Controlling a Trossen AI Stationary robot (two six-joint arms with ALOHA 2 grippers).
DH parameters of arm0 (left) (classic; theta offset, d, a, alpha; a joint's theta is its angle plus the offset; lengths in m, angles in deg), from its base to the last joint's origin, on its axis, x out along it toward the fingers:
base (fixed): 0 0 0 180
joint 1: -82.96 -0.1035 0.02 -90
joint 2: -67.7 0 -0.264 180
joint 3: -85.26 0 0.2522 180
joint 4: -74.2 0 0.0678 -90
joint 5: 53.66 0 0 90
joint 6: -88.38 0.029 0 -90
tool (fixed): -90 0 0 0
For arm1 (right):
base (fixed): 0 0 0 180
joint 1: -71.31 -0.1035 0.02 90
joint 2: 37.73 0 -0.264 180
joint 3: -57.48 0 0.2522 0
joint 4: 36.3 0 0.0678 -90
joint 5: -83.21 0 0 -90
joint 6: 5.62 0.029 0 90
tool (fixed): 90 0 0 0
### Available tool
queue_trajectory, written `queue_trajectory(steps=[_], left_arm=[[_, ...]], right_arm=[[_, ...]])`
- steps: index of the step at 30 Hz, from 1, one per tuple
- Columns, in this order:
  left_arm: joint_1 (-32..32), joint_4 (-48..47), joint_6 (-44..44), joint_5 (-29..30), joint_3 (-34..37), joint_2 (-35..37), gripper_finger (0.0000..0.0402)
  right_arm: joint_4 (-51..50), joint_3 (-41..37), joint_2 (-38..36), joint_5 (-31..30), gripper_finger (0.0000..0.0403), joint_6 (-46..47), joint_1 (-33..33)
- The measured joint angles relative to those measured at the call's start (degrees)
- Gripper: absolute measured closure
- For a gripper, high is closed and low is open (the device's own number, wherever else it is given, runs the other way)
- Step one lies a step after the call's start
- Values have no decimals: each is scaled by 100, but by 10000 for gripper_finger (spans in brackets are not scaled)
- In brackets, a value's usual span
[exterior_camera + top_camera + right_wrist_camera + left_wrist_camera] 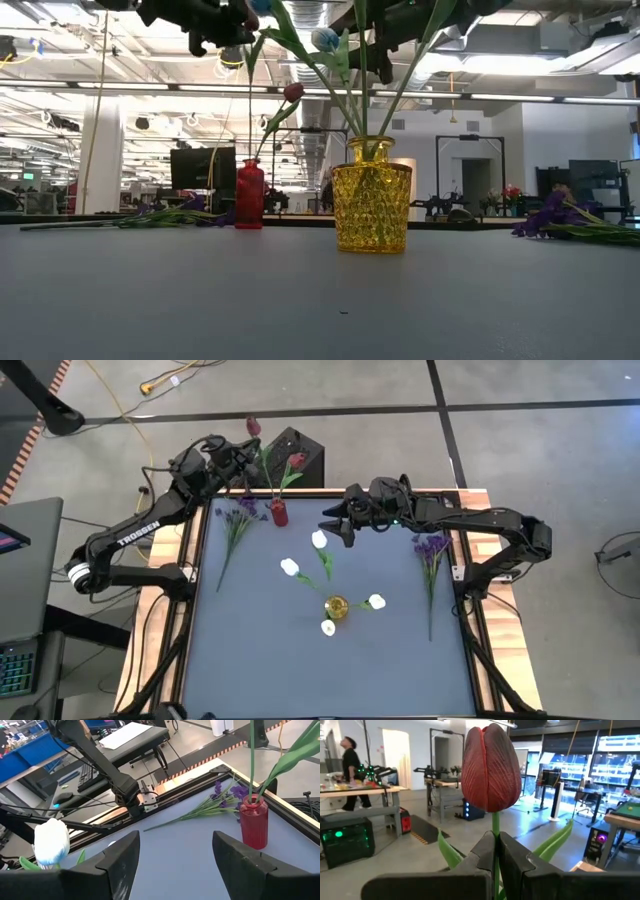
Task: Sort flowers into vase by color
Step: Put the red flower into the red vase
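My left gripper (246, 452) is over the table's far left corner, shut on a dark red tulip (491, 767). Its thin stem (250, 110) runs down to the mouth of the red vase (279, 513), which also holds another red tulip (297, 460). The yellow vase (336, 608) at mid-table holds several white tulips (290, 567). One purple sprig (238, 520) lies flat at the far left, another (432, 550) at the right. My right gripper (335, 525) hovers open to the right of the red vase (254, 822), with nothing between its fingers. My left gripper pinches the tulip's stem (495, 827) just below the flower head between its two fingers (485, 855). The fingers come roughly level from the table's left and lie across the upright stem. The head stands above them, and the stem's lower end reaches the red vase's mouth (251, 795).
A raised black frame (200, 560) borders the blue-grey table top. A black box (300, 445) stands just beyond the far edge, behind the red vase. Bare table lies between the yellow vase and the near edge. A person walks in the room far behind.
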Motion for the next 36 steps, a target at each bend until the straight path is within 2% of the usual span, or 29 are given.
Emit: queue_trajectory(steps=[9, 17, 25, 36], left_arm=[[-4, 7, 188, 105, 0, -10, 401], [-4, -408, 103, 105, 0, -13, 401], [55, -298, -17, -245, 4, -665, 401], [75, -632, 101, -227, 77, -675, 401]], right_arm=[[-34, 0, 0, 0, 127, -3, 7], [-35, 0, 0, 0, 127, -16, 75], [-37, 0, 0, 0, 127, -15, 197], [-83, 0, 0, 2, 127, -65, 227]])
